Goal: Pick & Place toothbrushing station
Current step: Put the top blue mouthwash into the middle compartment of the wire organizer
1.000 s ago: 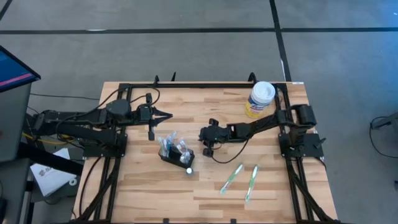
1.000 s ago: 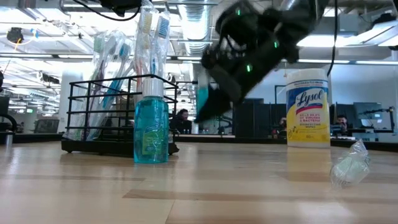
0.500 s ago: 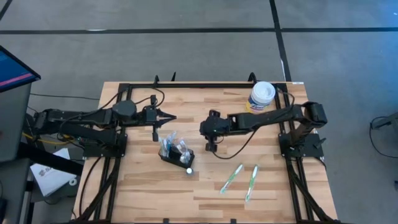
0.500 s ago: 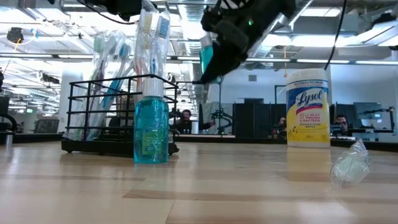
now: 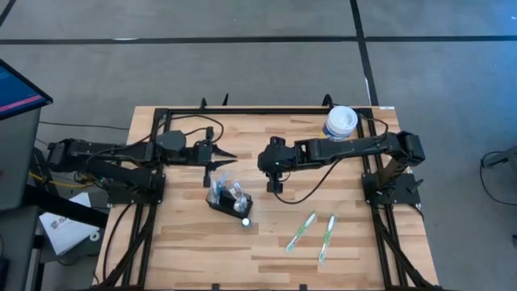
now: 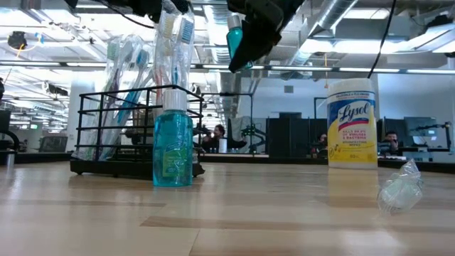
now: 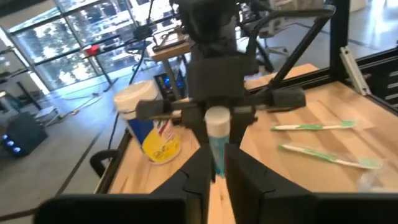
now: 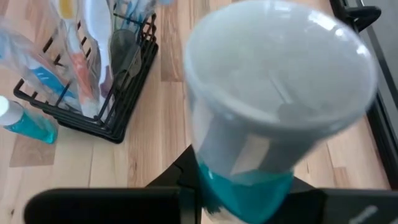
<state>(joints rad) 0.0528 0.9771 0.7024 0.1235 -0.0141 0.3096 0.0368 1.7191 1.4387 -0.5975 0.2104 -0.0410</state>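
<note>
The toothbrushing station (image 5: pixel 229 196) is a black wire rack holding wrapped toothbrushes; it stands on the table's middle, left of centre (image 6: pixel 135 135) (image 8: pixel 106 93). A teal bottle (image 5: pixel 245 217) stands against its near side. High above the table, right of the rack, my right gripper (image 5: pixel 273 171) is shut on a teal tube with a white cap (image 6: pixel 234 39). My left gripper (image 5: pixel 232 155) hovers level just beyond the rack's far side, pointing at the tube. Its fingers (image 7: pixel 202 180) stand a narrow gap apart with nothing between them. My right gripper pinches the tube's teal body (image 8: pixel 245 183) between its two fingers, just below the white cap (image 8: pixel 280 81). The fingers slant down from the table's right. The tube stands roughly upright, cap end up, lifted well clear of the table.
A yellow Lysol canister (image 5: pixel 339 123) with a white lid stands at the back right. Two green toothbrushes (image 5: pixel 300 232) (image 5: pixel 327 237) lie on the table's near right part. A crumpled clear wrapper (image 6: pixel 402 188) lies near them.
My right gripper has risen well above the table with the teal tube still in its hold. My left gripper has moved toward the table's right, closer to the rack's far side and the raised tube.
</note>
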